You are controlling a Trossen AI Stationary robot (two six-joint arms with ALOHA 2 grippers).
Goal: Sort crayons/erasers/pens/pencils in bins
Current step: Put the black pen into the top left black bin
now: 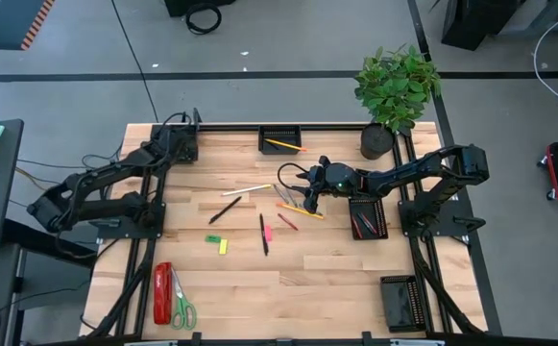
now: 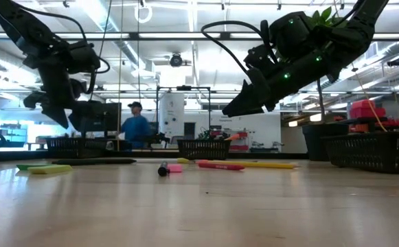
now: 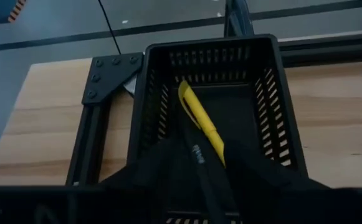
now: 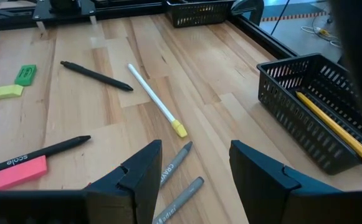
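My left gripper (image 1: pixel 184 144) (image 3: pixel 205 180) hangs open over the far-left bin (image 3: pixel 274 99), pointing down into it. A yellow pen (image 3: pixel 199 118) lies in that bin, and a black pen (image 3: pixel 195 151) runs between my fingers. My right gripper (image 1: pixel 307 197) (image 4: pixel 196 149) stands open, above two grey crayons (image 4: pixel 176 163) lying on the table. A white pen (image 4: pixel 149 96), two black pens (image 4: pixel 96 76) (image 4: pixel 34 154) and pink (image 4: pixel 19 173), green (image 4: pixel 25 74) and yellow (image 4: pixel 0 92) erasers lie loose on the wood. A pencil (image 1: pixel 283 145) lies in the far middle bin (image 1: pixel 280 131). My left gripper has the black pen (image 3: pixel 200 163) between its parted fingers, which slant down into the bin from above. The pen runs along the fingers, its far end down in the bin. Whether either finger touches it I cannot tell.
A bin (image 1: pixel 368 216) with red sticks sits by the right arm, another bin (image 1: pixel 400 303) at the near right. A potted plant (image 1: pixel 394 91) stands at the far right. A red stapler (image 1: pixel 162 293) and scissors (image 1: pixel 182 309) lie near left. A person (image 2: pixel 136 127) shows beyond the table.
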